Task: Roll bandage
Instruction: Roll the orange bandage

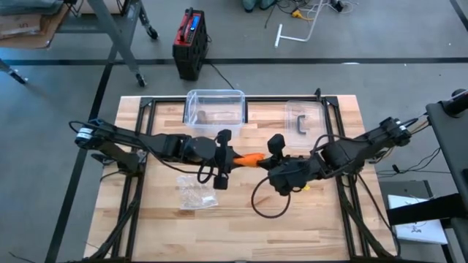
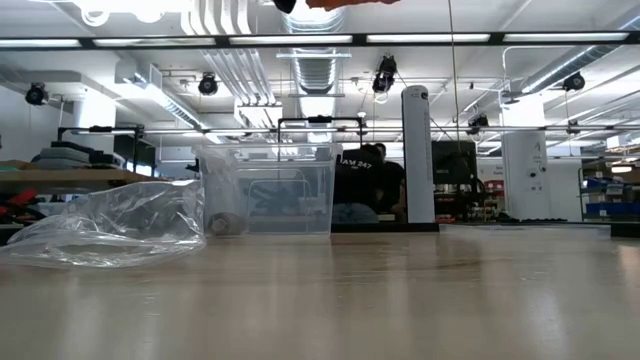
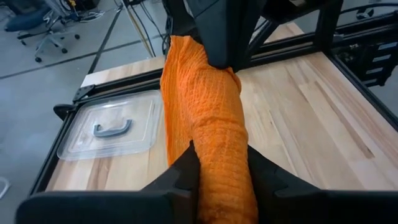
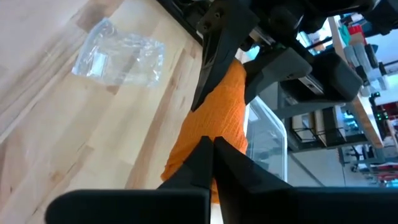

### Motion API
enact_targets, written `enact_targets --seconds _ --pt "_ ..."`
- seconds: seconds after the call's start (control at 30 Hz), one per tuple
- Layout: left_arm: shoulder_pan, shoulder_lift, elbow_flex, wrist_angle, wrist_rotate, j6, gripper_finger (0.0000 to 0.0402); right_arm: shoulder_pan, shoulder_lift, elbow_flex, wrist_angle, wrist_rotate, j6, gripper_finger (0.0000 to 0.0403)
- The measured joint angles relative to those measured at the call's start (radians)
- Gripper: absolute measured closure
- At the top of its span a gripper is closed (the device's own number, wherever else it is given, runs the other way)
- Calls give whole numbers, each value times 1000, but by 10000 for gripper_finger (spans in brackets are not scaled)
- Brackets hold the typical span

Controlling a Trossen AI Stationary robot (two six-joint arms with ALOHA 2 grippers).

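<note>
From above, at mid-frame, the left gripper (image 1: 223,159) and right gripper (image 1: 272,157) each clamp one end of the orange bandage (image 1: 248,158), stretched between them over the wooden table (image 1: 241,226). A clear bin (image 1: 215,107) and lid (image 1: 304,118) lie in the upper half, a crumpled plastic bag (image 1: 196,193) lower left. The low view shows bag and bin at left. Each wrist view shows narrow fingers (image 3: 183,171) pinching crinkled, woven cloth.
</note>
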Motion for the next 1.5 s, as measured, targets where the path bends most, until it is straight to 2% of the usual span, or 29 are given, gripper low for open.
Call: enact_targets --seconds 0.13,0.33,0.6,0.73,0.83,0.97,1.1,1.27,1.5 --pt "0 0 2 2 -8 -21 331 2 -1 43 -67 -1 4 402" --pt "0 -5 3 -13 -39 -55 341 2 -5 117 -215 8 41 402" --pt "0 -6 3 -21 -52 -88 328 9 -5 122 -189 -6 94 402" --pt "3 -11 3 -21 -102 -120 336 13 2 119 -125 -97 94 378" --pt "11 -18 3 -19 -107 -161 338 18 15 110 -109 -93 89 341" --pt "18 -32 3 -19 -83 -216 332 18 54 94 -104 16 34 299" --pt "18 -43 3 -21 -52 -246 335 21 95 93 -99 161 -26 284" --pt "22 -46 3 -35 -43 -271 338 38 108 92 -98 229 -90 292" --pt "29 -46 4 -40 -30 -275 332 41 82 92 -80 265 -84 318"
